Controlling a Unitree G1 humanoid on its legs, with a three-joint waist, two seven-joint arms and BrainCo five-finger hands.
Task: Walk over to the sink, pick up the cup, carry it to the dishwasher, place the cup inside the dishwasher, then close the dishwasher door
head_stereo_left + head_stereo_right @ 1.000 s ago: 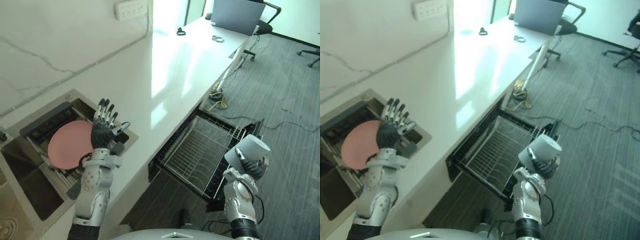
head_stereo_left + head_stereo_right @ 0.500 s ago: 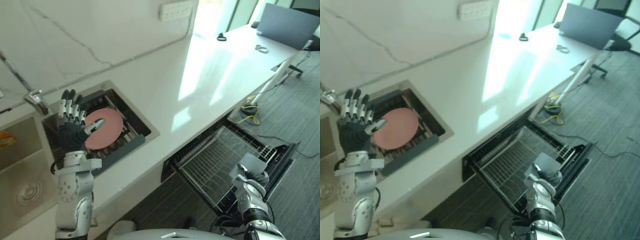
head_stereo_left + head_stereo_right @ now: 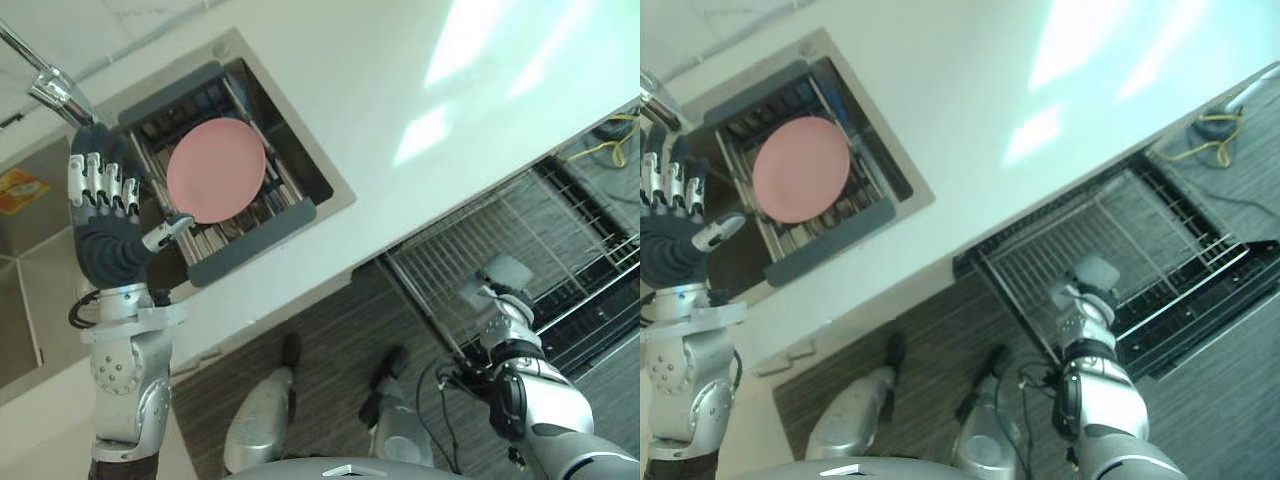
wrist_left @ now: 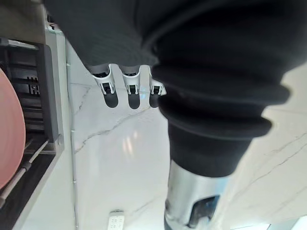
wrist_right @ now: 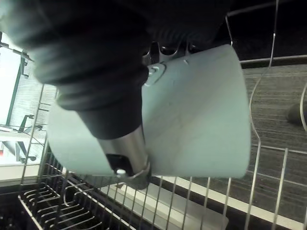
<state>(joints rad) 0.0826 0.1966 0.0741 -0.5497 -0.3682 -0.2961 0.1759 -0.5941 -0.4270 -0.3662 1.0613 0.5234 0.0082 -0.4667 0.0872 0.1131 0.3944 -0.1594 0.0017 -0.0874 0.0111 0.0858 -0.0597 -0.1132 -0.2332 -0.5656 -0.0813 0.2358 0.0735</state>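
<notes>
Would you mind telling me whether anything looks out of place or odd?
Nothing stands out: the pink plate lies in the sink rack, the right hand grips the cup above the pulled-out dishwasher rack, the left hand is raised open.

Matt cup, metal dishwasher rack, glossy countertop

A pink plate lies on a dark grey drainer set into the white counter near its back edge. A chrome tap stands just beside the drainer's far corner. Past the counter's front edge is grey carpet, with a yellow cable lying on it. A white socket sits on the marbled wall.
</notes>
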